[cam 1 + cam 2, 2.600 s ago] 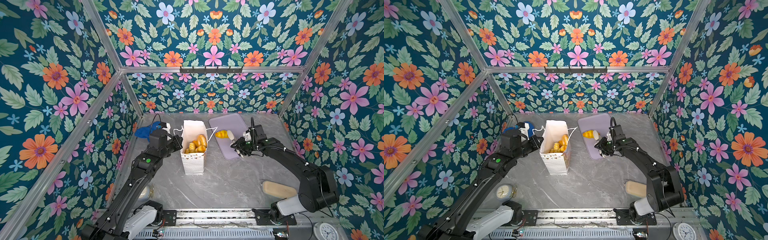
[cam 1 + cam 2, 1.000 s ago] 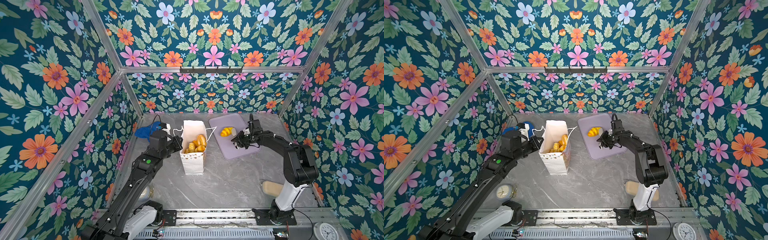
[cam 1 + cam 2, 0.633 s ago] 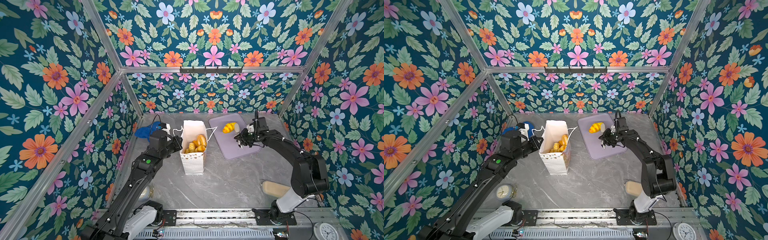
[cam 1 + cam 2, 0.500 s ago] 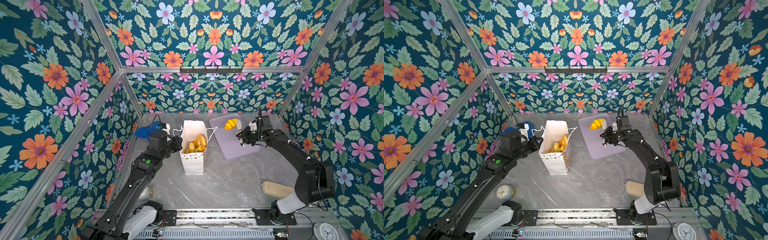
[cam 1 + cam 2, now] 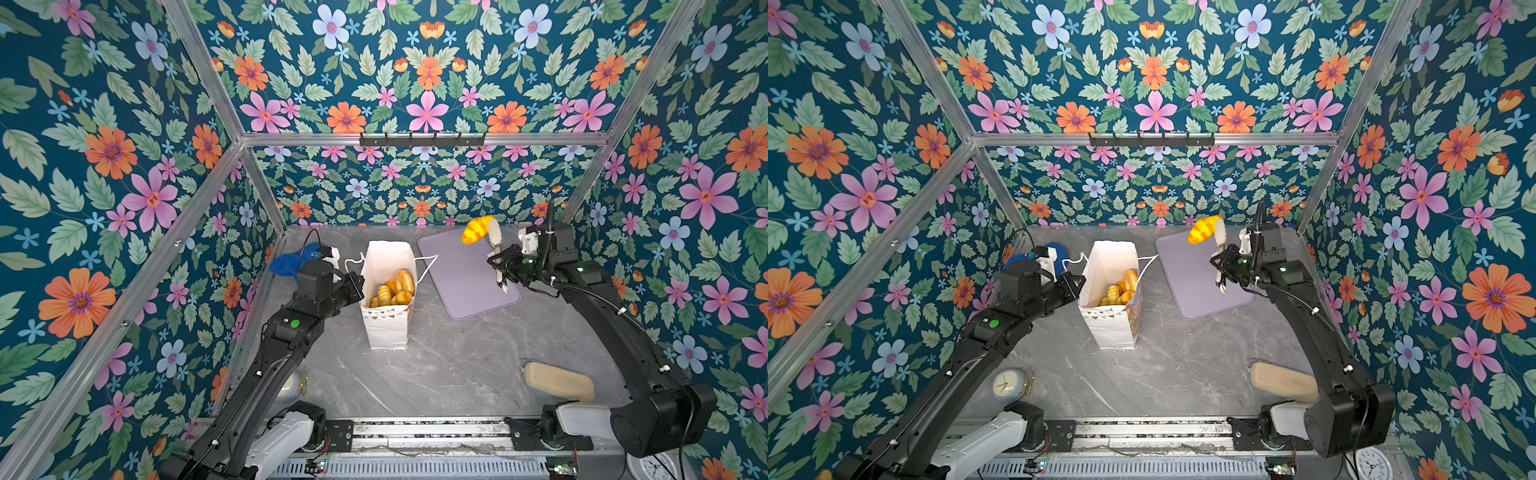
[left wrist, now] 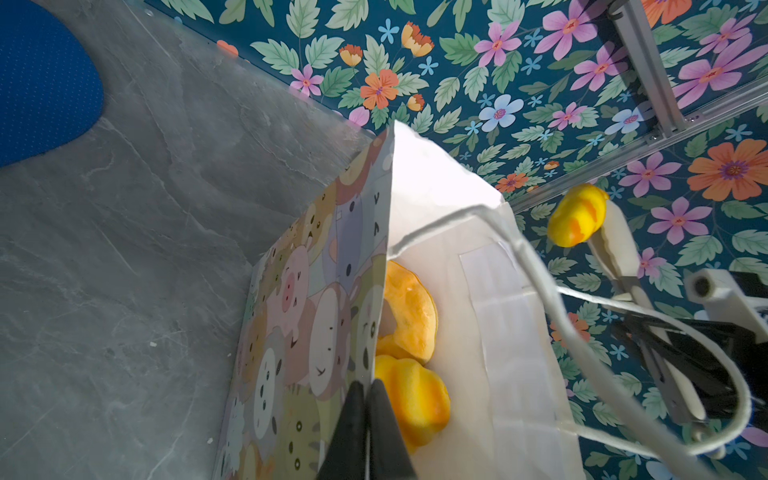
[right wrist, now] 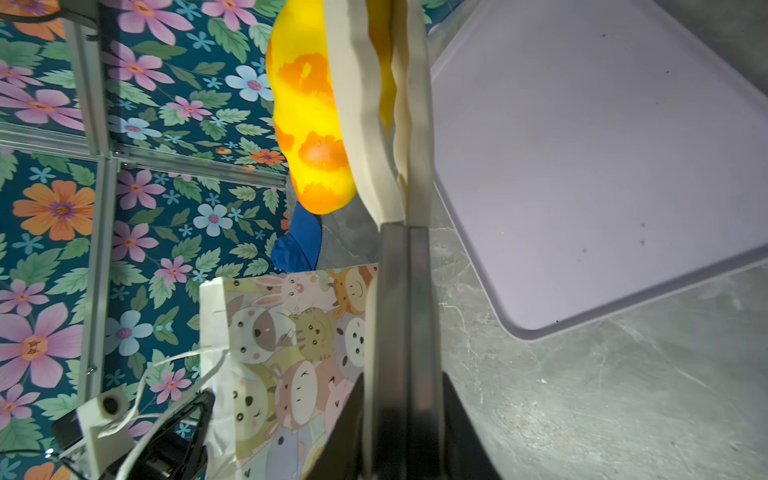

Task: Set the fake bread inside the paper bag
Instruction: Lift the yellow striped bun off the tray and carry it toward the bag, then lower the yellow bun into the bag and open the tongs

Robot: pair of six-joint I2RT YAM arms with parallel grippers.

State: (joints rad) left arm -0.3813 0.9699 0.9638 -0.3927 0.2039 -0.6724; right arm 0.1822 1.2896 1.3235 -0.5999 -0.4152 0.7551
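Observation:
The white paper bag [image 5: 384,328] [image 5: 1113,328] stands upright at mid-table with several pieces of fake bread [image 5: 395,291] [image 5: 1121,286] inside. My left gripper [image 5: 357,286] [image 6: 368,399] is shut on the bag's left rim. My right gripper [image 5: 505,266] [image 7: 401,395] is shut on the handles of cream tongs [image 5: 494,245] [image 7: 395,311]. The tongs pinch a yellow-orange fake bread [image 5: 476,230] [image 5: 1202,230] [image 7: 311,124], held in the air over the far edge of the lilac tray [image 5: 465,286], to the right of the bag.
A pale beige oblong [image 5: 559,380] lies at the front right by the right arm's base. A blue cloth [image 5: 289,262] sits at the back left behind my left gripper. A small clock [image 5: 1008,384] stands at the front left. Floral walls close in three sides.
The right arm has lifted the tongs with the fake bread off the lilac tray, up and toward the back. The left gripper and the bag have not moved.

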